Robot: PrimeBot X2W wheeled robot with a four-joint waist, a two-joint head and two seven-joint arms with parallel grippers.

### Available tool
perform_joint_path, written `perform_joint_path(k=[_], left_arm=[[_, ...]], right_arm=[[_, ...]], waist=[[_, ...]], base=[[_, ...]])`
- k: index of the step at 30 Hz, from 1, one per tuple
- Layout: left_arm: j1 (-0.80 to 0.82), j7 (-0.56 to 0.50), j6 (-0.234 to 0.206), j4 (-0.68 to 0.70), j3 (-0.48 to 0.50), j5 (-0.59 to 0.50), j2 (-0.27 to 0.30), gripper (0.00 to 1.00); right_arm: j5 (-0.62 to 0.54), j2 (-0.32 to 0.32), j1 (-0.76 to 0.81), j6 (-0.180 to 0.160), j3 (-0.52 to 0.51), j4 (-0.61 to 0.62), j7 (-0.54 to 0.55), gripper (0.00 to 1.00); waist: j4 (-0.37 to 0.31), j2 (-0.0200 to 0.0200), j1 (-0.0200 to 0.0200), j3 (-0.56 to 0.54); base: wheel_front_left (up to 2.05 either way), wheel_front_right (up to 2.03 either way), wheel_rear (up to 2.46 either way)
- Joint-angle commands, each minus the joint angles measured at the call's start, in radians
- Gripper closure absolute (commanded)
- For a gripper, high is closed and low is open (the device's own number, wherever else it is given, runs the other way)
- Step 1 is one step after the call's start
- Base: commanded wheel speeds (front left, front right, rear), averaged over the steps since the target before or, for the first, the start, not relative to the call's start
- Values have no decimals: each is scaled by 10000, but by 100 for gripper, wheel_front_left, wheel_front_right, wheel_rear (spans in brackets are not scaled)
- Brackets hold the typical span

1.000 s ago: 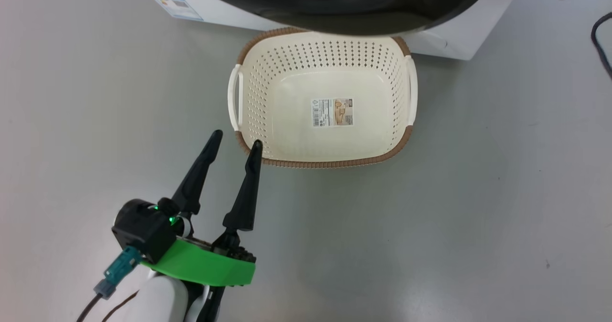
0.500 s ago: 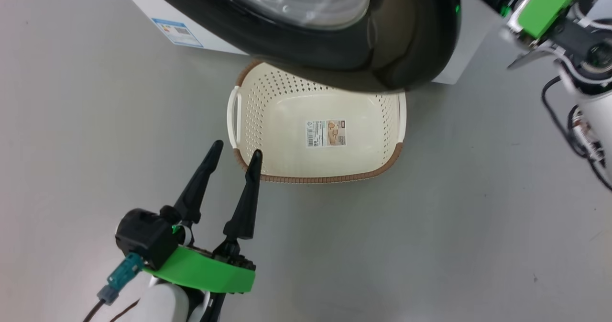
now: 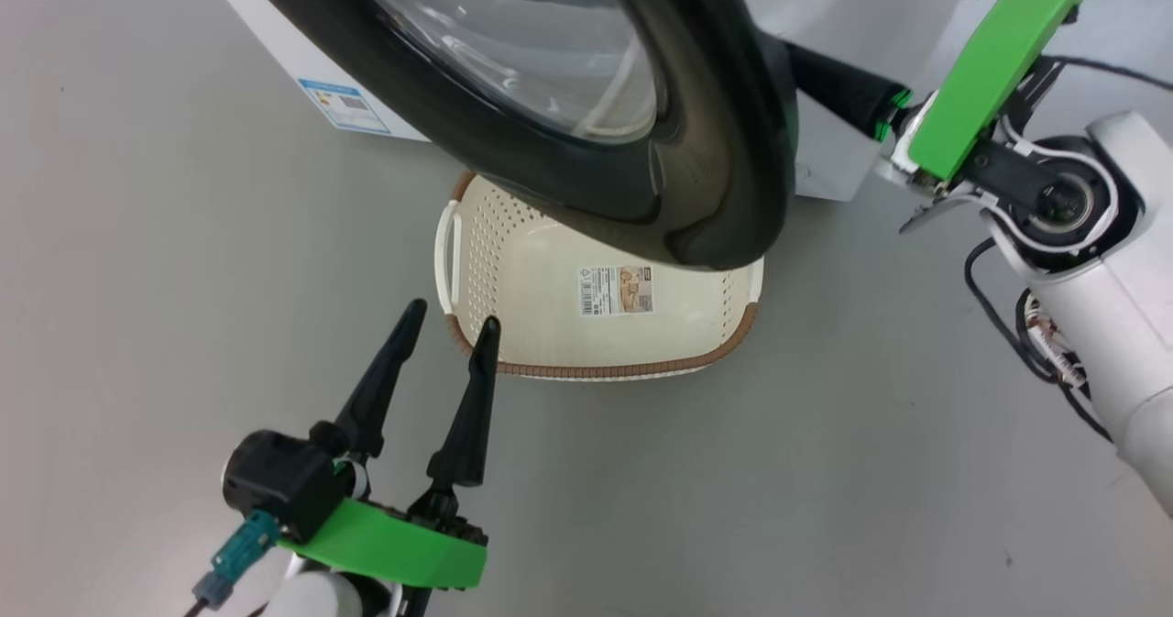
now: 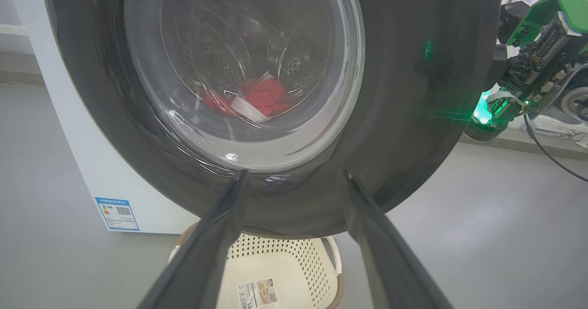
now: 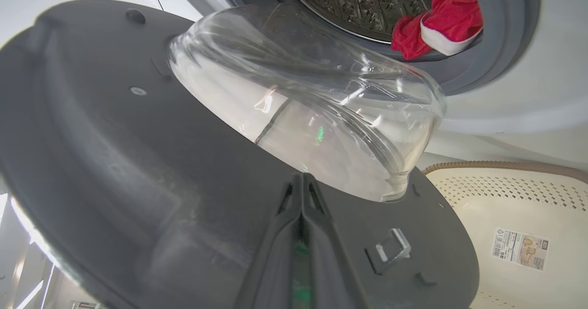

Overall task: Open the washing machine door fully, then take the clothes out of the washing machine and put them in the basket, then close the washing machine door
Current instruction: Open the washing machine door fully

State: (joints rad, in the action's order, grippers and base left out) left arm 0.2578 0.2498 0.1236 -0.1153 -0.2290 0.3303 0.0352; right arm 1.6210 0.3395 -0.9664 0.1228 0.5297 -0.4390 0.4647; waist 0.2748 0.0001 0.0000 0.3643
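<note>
While bracing the washing machine door (image 3: 696, 195) wide with the closed right gripper (image 5: 302, 180), hold the left gripper (image 3: 454, 316) open near the basket (image 3: 605, 371), ready for the clothes (image 5: 441, 19) in the drum (image 5: 363, 1).

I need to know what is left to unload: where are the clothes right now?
The clothes lie in the steel drum, at its mouth beside the grey rubber ring, upper right in the right wrist view.
</note>
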Motion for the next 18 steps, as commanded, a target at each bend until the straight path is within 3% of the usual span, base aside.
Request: perform_joint_path(k=[1,12,14,16,18], left_arm=[[-230,120,-13,239,355,-102,150,0],[-253,120,-3,302,344,-87,150,0],[-227,120,0,273,328,-73,150,0],[-198,120,5,238,319,-55,150,0],[-181,120,9,203,331,-51,150,0]], right_arm=[[38,-248,315,79,58,359,84,100],[-534,-315,481,79,-18,551,-275,99],[-625,-319,486,79,-29,510,-427,88],[-713,-323,491,79,-46,438,-615,65],[-774,-317,515,79,-24,394,-736,52]], waist=[[-29,-1,0,-82],[-12,-1,0,-87],[-7,-1,0,-99],[-14,-1,0,-123],[-32,-1,0,-163]], base=[[0,0,0],[0,0,0],[0,0,0],[0,0,0],[0,0,0]])
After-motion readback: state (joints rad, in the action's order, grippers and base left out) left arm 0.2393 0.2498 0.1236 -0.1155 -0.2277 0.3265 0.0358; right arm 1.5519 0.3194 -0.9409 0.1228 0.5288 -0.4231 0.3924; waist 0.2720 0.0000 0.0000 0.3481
